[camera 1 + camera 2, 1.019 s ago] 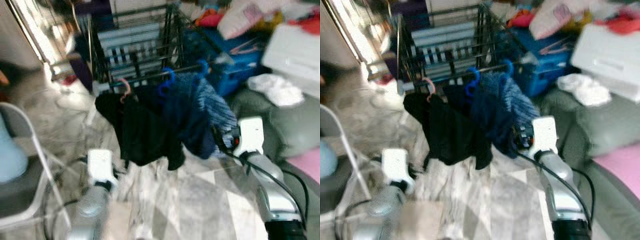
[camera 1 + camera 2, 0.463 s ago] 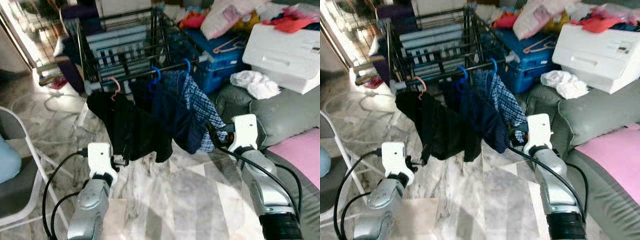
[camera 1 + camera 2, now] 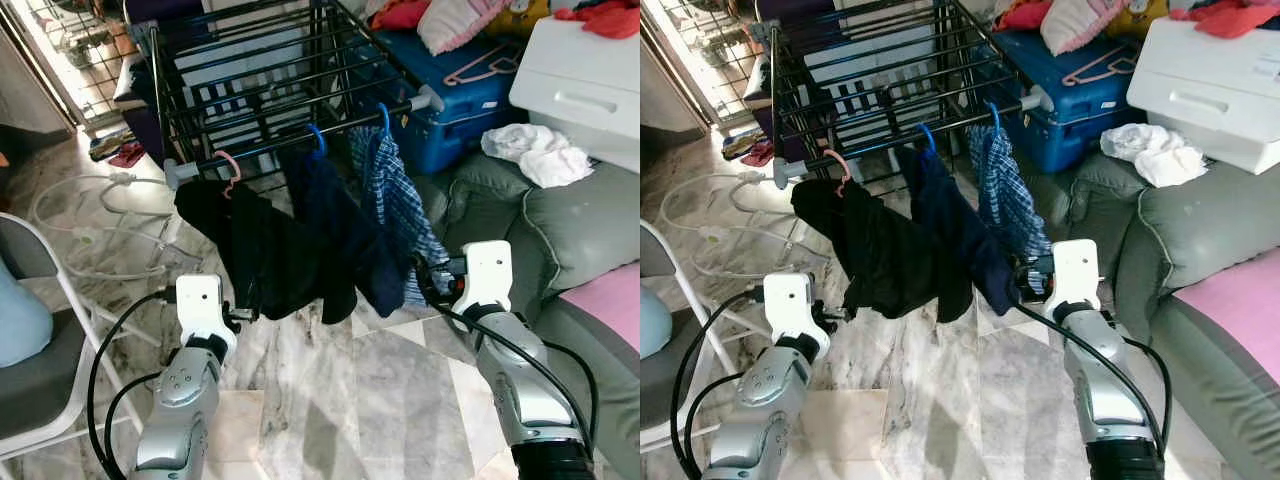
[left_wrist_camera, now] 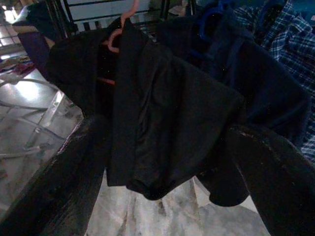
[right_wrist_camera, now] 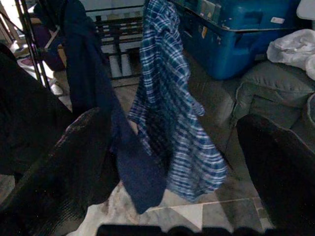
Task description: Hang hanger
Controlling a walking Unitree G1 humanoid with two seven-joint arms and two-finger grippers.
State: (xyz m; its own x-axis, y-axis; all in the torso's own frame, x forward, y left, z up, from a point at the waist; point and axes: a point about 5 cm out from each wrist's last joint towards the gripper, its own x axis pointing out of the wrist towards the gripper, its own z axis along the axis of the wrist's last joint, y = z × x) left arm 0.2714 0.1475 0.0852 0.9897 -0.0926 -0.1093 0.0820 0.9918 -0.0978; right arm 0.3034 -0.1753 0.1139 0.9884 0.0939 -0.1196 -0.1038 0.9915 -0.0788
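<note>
The left claw (image 4: 162, 162) stands spread wide, its two black fingers (image 4: 54, 182) apart with nothing between them, just short of the hem of the black garment (image 3: 262, 260). The right claw (image 5: 172, 162) is likewise released, fingers parted and empty, close to the lower edge of the blue plaid shirt (image 5: 170, 118).

Three garments hang side by side from the front rail of the black drying rack (image 3: 260, 80), each on its own hanger, three in all: a pink hanger (image 3: 229, 172) carrying the black garment, a blue hanger (image 3: 318, 140) carrying a dark navy garment (image 3: 335, 220), and a second blue hanger (image 3: 383, 118) carrying the plaid shirt. All three hooks sit over the rail.

Behind the rack stands one blue storage box (image 3: 470, 95) with another pink hanger (image 3: 482, 68) lying on its lid. To the robot's right are a white box (image 3: 585, 85), a crumpled white cloth (image 3: 535, 155) and a grey sofa (image 3: 570, 225). On its left, a folding chair (image 3: 45, 340) stands on the marble floor (image 3: 370, 390).

The head views take in the whole rack and both silver arms; the wrist views give the close detail instead, the plaid's checks and the black garment's folds.
</note>
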